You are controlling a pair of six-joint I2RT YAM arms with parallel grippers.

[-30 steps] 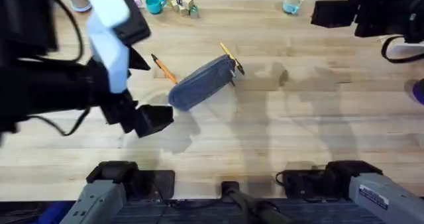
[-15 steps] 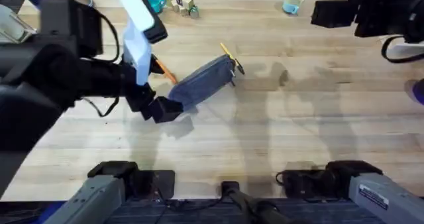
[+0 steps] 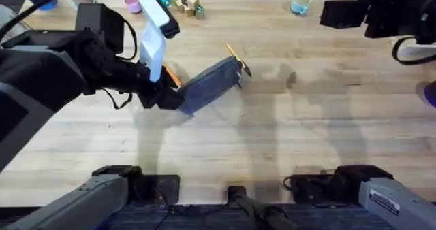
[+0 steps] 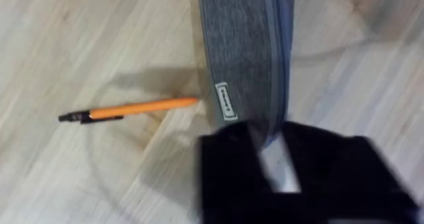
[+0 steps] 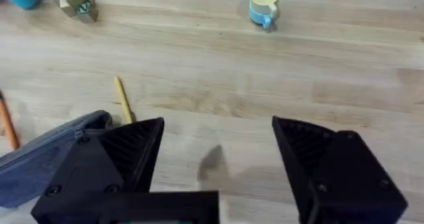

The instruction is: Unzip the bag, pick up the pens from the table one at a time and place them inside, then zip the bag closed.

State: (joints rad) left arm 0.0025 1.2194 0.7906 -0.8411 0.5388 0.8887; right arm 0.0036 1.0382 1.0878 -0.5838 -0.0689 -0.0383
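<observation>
Overhead: left gripper (image 3: 170, 97) swung in over the last second from open table to the near-left end of the bag (image 3: 210, 84) — now at that end, apparently touching. Bag unmoved, lying diagonally on the table (image 3: 286, 141); one of the pens (image 3: 170, 74) just behind its left end, another (image 3: 236, 57) at its far right end.

Left wrist: black fingers (image 4: 232, 164) straddling the end of the bag (image 4: 245, 52), cloth visible between them — parted, not yet clamped by the look of it. Zipper seemingly closed; pen (image 4: 129, 109) beside the pouch.

Right wrist: right gripper (image 5: 215, 177) held wide apart, empty, above the wood.

Likely bracing the pouch for unzipping.
</observation>
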